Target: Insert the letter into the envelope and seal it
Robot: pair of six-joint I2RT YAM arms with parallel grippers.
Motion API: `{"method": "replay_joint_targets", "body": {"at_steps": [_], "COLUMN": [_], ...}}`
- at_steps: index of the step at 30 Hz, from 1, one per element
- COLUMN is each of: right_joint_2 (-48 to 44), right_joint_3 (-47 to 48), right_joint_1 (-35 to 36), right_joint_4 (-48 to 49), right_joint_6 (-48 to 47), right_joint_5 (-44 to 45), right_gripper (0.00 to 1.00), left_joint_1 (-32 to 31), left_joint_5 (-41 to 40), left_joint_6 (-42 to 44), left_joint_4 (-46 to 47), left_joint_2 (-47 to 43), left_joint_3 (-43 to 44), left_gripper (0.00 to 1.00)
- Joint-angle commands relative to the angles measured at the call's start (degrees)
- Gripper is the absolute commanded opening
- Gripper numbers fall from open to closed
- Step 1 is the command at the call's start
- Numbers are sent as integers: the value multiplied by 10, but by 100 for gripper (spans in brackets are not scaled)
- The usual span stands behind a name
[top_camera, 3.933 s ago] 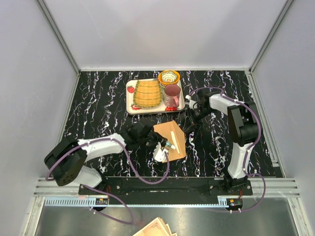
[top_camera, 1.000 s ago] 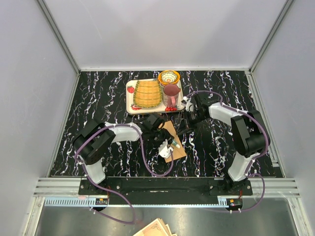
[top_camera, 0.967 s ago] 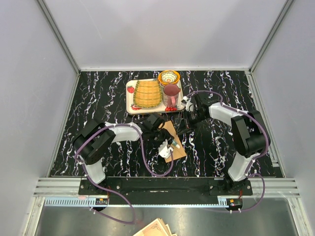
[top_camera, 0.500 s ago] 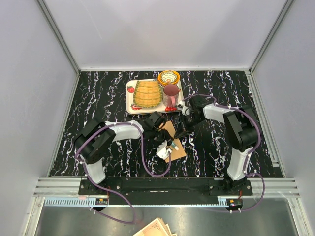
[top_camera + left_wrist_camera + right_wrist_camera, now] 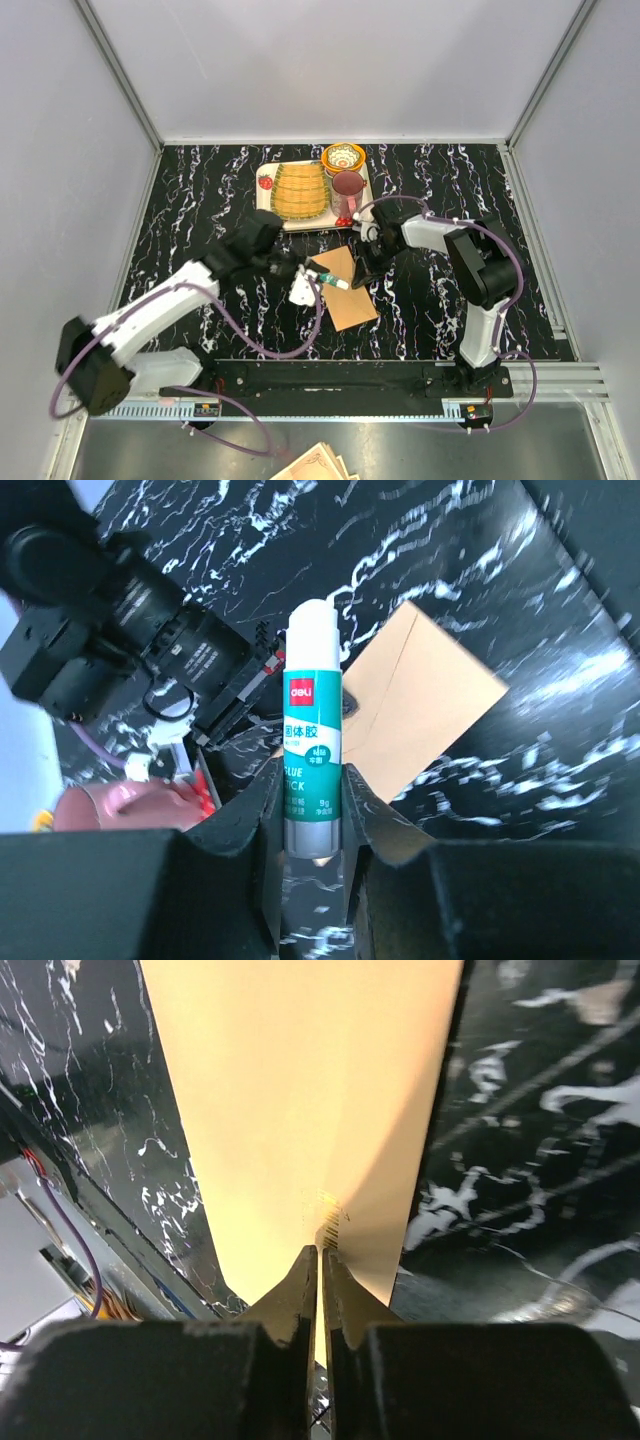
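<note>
The orange-tan envelope (image 5: 347, 293) lies flat on the black marbled table in front of the tray, flap side down to the table or closed; I cannot tell which. My right gripper (image 5: 358, 270) reaches in from the right and presses its shut fingertips on the envelope's face; the right gripper (image 5: 320, 1256) has nothing between its jaws. My left gripper (image 5: 304, 276) hovers just left of the envelope (image 5: 425, 695), shut on a white and teal glue stick (image 5: 312, 745), cap pointing at the envelope. The letter is hidden in every view.
A white tray (image 5: 262, 205) behind the envelope carries a woven yellow mat (image 5: 298, 188), a pink cup (image 5: 348, 190) and a patterned bowl (image 5: 343, 157). Ornate-edged paper (image 5: 315, 465) lies below the table's near rail. The right arm's black wrist (image 5: 130, 610) is close to the glue stick.
My left arm has risen and carried the glue stick higher above the envelope. The right gripper has slid left and closed further on the envelope's face.
</note>
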Motion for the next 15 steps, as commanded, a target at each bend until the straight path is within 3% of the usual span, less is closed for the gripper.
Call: {"method": "replay_joint_targets", "body": {"at_steps": [1, 2, 4, 5, 7, 8, 12, 15], "right_joint_2": [3, 7, 13, 15, 18, 21, 40, 50], "right_joint_3": [3, 7, 11, 12, 15, 18, 40, 34], "right_joint_1": [29, 35, 39, 43, 55, 58, 81, 91], "right_joint_4": [0, -2, -2, -2, 5, 9, 41, 109], "right_joint_6": [-1, 2, 15, 19, 34, 38, 101, 182], "right_joint_5": [38, 43, 48, 50, 59, 61, 63, 64], "right_gripper": [9, 6, 4, 3, 2, 1, 0, 0], "left_joint_1": [38, 48, 80, 84, 85, 85, 85, 85], "left_joint_5": [35, 15, -41, -57, -111, -140, -316, -370], "left_joint_6": [-417, -581, -724, -835, -917, -998, -1117, -1168], "left_joint_4": [54, 89, 159, 174, 206, 216, 220, 283], "left_joint_2": [-105, -120, -160, -172, -203, -213, -216, -201], "left_joint_3": [-59, -72, -107, -124, -144, -164, -192, -231], "left_gripper": [0, 0, 0, 0, 0, 0, 0, 0]}}
